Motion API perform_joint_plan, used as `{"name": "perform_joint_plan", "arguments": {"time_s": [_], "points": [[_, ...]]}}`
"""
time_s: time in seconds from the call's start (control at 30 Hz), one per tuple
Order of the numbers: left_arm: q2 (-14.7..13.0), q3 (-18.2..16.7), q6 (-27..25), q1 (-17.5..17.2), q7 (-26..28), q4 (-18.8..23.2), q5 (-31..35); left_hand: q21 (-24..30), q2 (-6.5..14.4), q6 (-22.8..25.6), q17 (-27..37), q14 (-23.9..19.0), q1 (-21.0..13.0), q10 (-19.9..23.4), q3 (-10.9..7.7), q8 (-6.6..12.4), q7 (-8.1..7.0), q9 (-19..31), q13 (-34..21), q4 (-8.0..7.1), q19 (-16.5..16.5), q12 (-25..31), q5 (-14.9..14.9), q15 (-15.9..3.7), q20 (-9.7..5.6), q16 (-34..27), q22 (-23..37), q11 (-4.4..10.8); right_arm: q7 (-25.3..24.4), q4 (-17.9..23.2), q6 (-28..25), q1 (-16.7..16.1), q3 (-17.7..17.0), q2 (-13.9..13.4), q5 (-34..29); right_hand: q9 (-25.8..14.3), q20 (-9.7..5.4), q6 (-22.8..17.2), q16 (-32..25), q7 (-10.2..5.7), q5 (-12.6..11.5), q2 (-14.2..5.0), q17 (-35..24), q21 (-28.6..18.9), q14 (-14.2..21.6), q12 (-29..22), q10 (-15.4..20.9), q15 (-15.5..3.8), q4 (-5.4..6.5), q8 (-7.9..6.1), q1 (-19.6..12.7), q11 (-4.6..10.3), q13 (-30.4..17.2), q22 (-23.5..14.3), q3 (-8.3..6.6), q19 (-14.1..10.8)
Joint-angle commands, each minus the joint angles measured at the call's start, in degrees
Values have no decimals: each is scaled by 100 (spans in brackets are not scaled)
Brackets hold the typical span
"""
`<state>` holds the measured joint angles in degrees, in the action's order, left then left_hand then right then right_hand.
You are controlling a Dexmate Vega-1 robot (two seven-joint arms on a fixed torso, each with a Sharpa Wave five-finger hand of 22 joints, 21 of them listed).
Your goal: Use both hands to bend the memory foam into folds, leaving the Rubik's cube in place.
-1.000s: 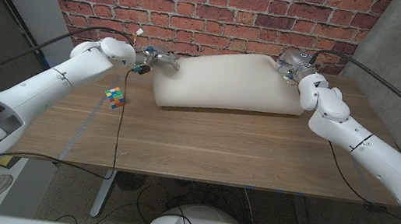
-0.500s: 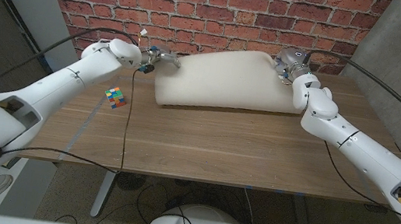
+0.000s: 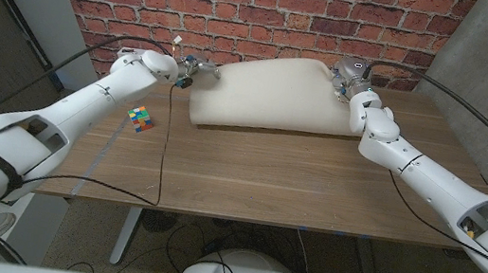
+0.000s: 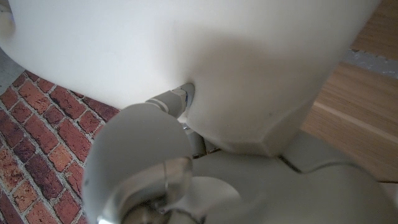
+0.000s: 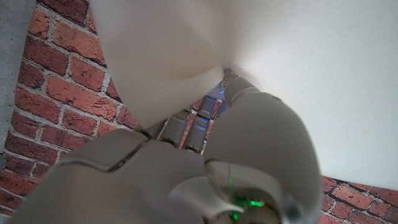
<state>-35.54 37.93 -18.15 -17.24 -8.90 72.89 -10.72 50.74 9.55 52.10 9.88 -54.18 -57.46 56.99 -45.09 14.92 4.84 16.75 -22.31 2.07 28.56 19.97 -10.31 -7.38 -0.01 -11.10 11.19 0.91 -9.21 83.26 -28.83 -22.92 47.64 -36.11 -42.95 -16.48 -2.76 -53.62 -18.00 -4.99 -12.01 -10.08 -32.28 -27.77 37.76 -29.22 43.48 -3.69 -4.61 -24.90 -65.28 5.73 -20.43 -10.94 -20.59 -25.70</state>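
The thick white memory foam slab point(image 3: 269, 94) lies at the wooden tabletop's point(image 3: 257, 177) far edge; left hand point(image 3: 198, 70) and right hand point(image 3: 346, 77) pinch its ends, fingers dug in, likely readying a fold. The colourful Rubik's cube point(image 3: 139, 118) sits apart.

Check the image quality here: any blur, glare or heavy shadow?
Head view: evenly lit and sharp, the Rubik's cube crisp, with only a thin shadow under the memory foam. Left wrist view: the foam is a soft, near-featureless white, and the close left robot hand looks blurred. Right wrist view: right robot hand soft, bricks sharper.
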Motion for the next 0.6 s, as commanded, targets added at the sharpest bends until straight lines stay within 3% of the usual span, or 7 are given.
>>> {"name": "perform_joint_plan", "arguments": {"time_s": [0.03, 0.27, 0.47, 0.6], "points": [[363, 312, -43, 220, 557, -357, 460, 58, 79, 70, 16, -31, -23, 427, -8, -15, 5, 13, -1, 35, 60, 14, -9, -127, -26, -33, 6, 353, -538, -552, 150, 171, 184, 249, 90, -7, -152, 37, 35, 16, 4, -55, 1, -44, 32, 46, -71, -896, 1, 30, -32, -5, 15, -1, -15, -72], [630, 547, 20, 386, 822, -703, 808, 84, 71, 82, 10, -51, -14, 415, -15, -35, 2, 7, 28, 53, 50, -16, -6, -122, -34, -31, 1, 351, -594, -608, 135, 216, 258, 284, 147, 52, -112, 268, 67, -31, 37, -51, -1, -84, -43, 247, -390, -868, 1, 174, -25, 25, 75, 3, -13, -100], [937, 638, 84, 499, 1076, -1107, 937, 112, 65, 93, 7, -66, -9, 429, -21, -49, 8, 3, 49, 70, 64, -30, -3, -115, -47, -30, -3, 345, -628, -491, 33, 168, 247, 245, 187, 161, -67, 765, 121, -162, 73, -21, -3, -115, -212, 530, -840, -837, 10, 489, 26, 45, 153, 9, 9, -90], [1115, 653, 125, 559, 1208, -1362, 945, 131, 64, 103, 7, -83, -8, 438, -24, -56, 11, 0, 62, 81, 76, -38, -1, -113, -56, -33, -5, 354, -659, -367, -32, 97, 188, 201, 254, 255, 21, 1343, 189, -241, 108, 40, 4, -130, -421, 776, -1228, -764, 95, 831, 224, 46, 218, 13, 107, -68]]}}
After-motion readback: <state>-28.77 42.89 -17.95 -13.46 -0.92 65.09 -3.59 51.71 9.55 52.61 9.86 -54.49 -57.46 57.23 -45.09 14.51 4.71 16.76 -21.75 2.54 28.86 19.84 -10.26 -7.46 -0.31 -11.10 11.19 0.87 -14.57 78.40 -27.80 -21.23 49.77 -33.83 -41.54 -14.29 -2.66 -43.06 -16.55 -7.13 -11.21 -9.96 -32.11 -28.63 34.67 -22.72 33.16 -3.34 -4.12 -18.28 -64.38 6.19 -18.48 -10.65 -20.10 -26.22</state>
